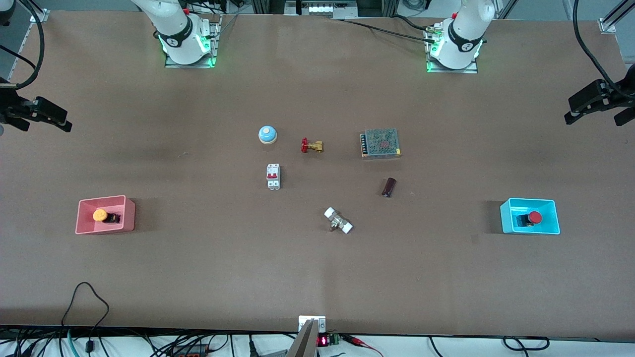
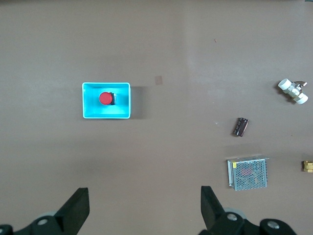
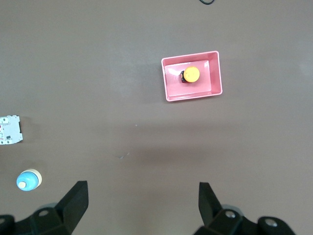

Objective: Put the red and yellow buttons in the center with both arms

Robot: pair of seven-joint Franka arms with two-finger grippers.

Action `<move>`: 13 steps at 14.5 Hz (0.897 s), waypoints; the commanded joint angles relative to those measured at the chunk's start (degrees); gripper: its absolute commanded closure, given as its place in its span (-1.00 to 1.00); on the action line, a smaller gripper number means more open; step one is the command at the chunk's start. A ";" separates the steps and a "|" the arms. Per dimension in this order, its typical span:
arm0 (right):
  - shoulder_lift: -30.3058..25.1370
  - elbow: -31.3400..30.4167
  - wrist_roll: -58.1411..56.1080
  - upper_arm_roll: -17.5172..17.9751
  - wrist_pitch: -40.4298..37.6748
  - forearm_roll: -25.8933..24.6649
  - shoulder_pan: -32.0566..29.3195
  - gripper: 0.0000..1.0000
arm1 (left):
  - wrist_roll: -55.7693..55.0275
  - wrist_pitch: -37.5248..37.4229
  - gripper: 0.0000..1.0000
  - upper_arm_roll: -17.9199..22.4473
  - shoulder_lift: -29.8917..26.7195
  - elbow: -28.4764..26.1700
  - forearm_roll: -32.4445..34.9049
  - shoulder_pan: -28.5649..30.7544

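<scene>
The yellow button (image 1: 100, 215) lies in the pink bin (image 1: 127, 214) at the right arm's end of the table; it also shows in the right wrist view (image 3: 191, 74). The red button (image 1: 534, 217) lies in the cyan bin (image 1: 507, 216) at the left arm's end; it also shows in the left wrist view (image 2: 106, 98). My right gripper (image 1: 43, 124) (image 3: 143, 185) hangs open and empty, high over the table's edge by the pink bin. My left gripper (image 1: 593, 119) hangs open and empty, high over the table by the cyan bin (image 2: 144, 191).
In the middle of the brown tabletop (image 1: 198, 277) lie a blue dome bell (image 1: 267, 134), a brass valve with a red handle (image 1: 311, 146), a white circuit breaker (image 1: 273, 176), a metal power supply (image 1: 380, 143), a dark cylinder (image 1: 389, 187) and a white-ended fitting (image 1: 338, 220).
</scene>
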 commanded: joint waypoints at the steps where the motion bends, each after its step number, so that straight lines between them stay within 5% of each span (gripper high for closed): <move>1: -0.38 0.84 0.11 0.32 -2.55 -0.12 -0.09 -1.00 | 1.03 1.07 -1.00 -0.10 -2.32 -2.95 0.86 0.31; 6: 0.32 1.54 0.73 0.23 -2.74 0.14 -0.18 -1.00 | 0.86 1.42 -1.00 0.17 -1.54 -2.16 1.03 1.01; 13: 6.38 1.54 0.64 -0.39 3.57 0.85 -0.97 -1.00 | 0.94 2.04 -1.00 0.35 9.52 -2.07 1.03 4.34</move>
